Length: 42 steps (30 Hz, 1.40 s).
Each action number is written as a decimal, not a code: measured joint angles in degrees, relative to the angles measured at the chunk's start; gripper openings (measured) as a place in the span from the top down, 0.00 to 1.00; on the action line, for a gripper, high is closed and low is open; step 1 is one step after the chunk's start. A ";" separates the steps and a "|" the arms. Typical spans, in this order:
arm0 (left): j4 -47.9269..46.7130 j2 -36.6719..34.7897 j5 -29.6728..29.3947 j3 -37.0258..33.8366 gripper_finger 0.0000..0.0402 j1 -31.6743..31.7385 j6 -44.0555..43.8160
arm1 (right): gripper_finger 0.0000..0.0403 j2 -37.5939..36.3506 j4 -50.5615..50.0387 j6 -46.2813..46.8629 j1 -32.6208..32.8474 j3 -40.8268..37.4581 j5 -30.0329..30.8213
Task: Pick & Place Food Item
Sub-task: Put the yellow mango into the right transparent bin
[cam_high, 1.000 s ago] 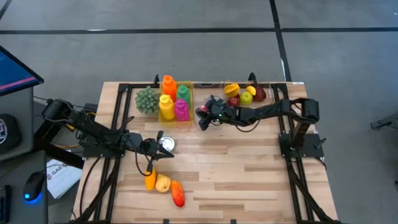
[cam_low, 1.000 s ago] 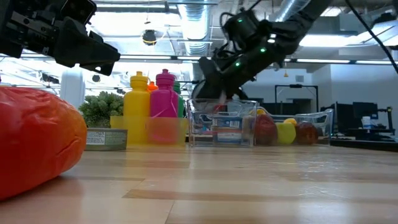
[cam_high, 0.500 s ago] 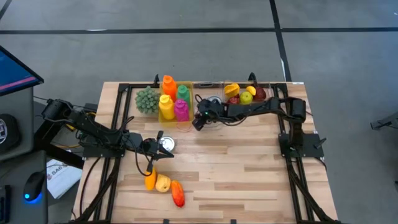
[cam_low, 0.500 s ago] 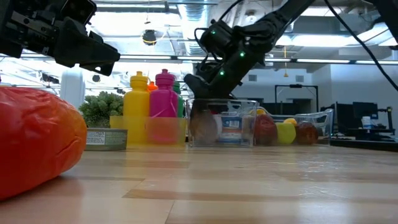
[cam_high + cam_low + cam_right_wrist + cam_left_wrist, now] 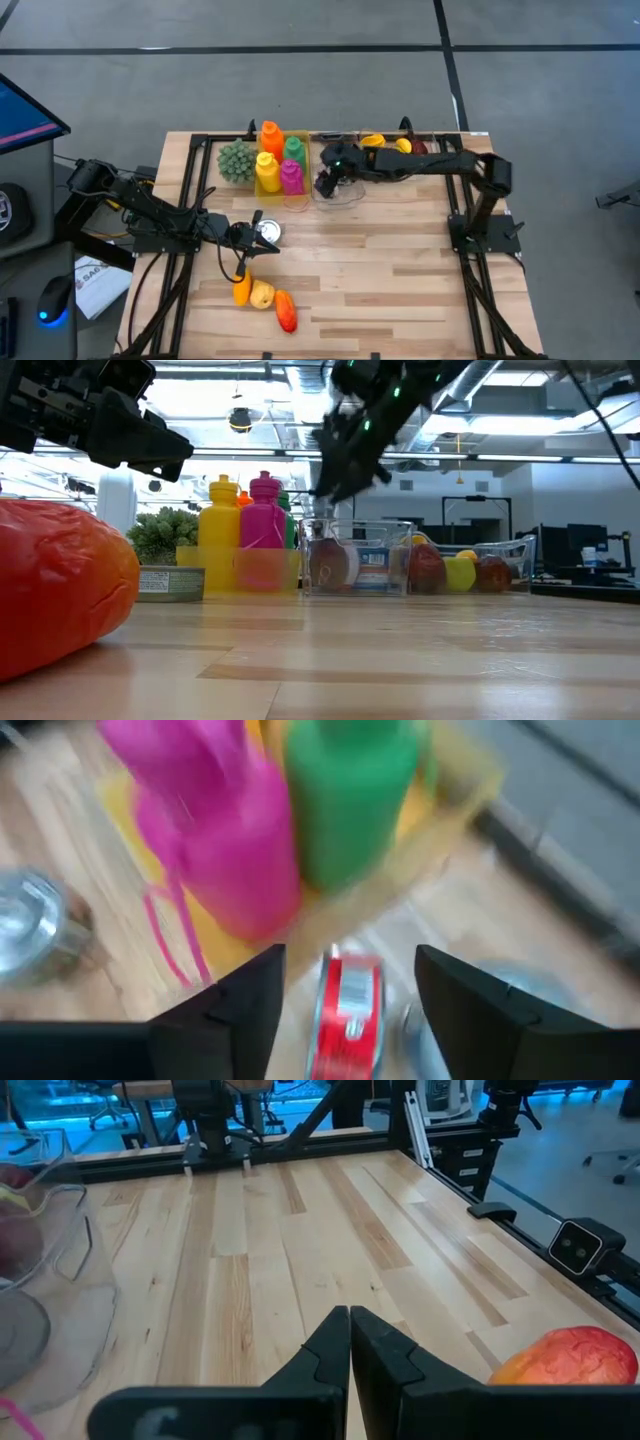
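Red-labelled can (image 5: pixel 350 1010) lies on its side in the clear bin (image 5: pixel 350 197) at the back middle of the desk (image 5: pixel 400 280), just beside the yellow tray holding the pink bottle (image 5: pixel 291 178) and green bottle (image 5: pixel 293 150). Nothing is touching the can.

Right gripper (image 5: pixel 350 958) hangs directly over that bin, above the rim in the low view, with its jaws released and spread, the can showing below in the gap. Not gripping anything.

Left gripper (image 5: pixel 349 1316) sits low over the left front of the desk, near a tin (image 5: pixel 268 232), jaws clenched together with nothing between them. It is waiting.

Progress, by my read: this can looks delivered, with grasp, carry and drop all done. What's left for this arm is to pull clear of the bin. Loose pieces are on the desk front-left: an orange item, a yellow fruit (image 5: pixel 262 295) and an orange-red item (image 5: pixel 286 312), touching or nearly so, plus the tin. These are probably the next picks, and can't tell which comes first. The fruit bin (image 5: pixel 430 150) to the right of the clear bin already holds several fruits. A green leafy piece (image 5: pixel 236 160) sits left of the bottles.
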 joint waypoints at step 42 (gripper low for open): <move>-0.34 -0.01 -8.01 1.04 1.00 -3.42 -22.75 | 1.00 -30.78 7.95 -0.51 37.27 -29.70 24.53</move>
